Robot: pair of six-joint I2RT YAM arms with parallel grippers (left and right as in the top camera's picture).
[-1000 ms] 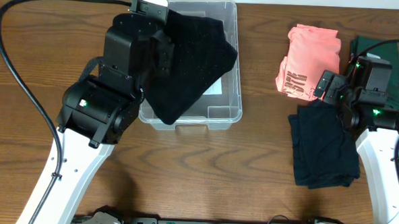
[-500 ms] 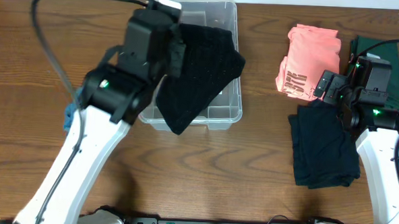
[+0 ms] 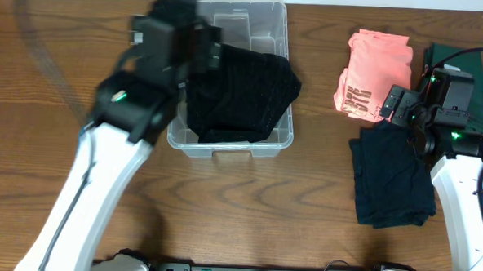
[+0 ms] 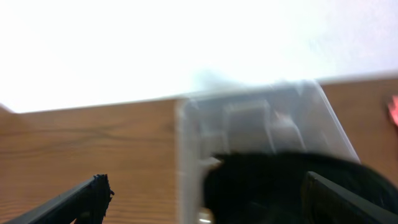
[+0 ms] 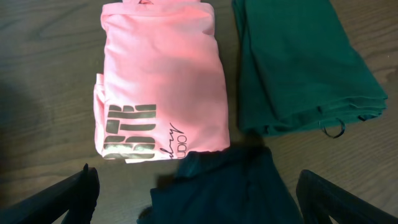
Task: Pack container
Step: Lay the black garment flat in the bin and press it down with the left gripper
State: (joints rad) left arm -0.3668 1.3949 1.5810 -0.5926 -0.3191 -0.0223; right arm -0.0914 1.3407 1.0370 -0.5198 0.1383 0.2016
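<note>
The clear container (image 3: 283, 35) stands at the table's back left, and its left wall (image 4: 186, 149) shows blurred in the left wrist view. A black garment (image 3: 242, 95) lies inside it, bulging over the right rim, and is also seen as a dark mass (image 4: 280, 186). My left gripper (image 3: 206, 52) hovers over the container's left side, jaws wide apart and holding nothing (image 4: 208, 199). My right gripper (image 3: 394, 104) hangs open above the top edge of a dark navy garment (image 5: 217, 190), with nothing between its fingers (image 5: 202, 199).
A folded pink shirt (image 3: 373, 72) with dark lettering (image 5: 161, 81) lies right of the container. A dark green garment (image 5: 298, 68) sits at the far right (image 3: 441, 56), partly under the right arm. The navy garment (image 3: 391, 179) spreads toward the front.
My left gripper has opened and let go of the black garment, which dropped from hanging over the front rim into the container. The left arm swung back. The right arm stayed still.
</note>
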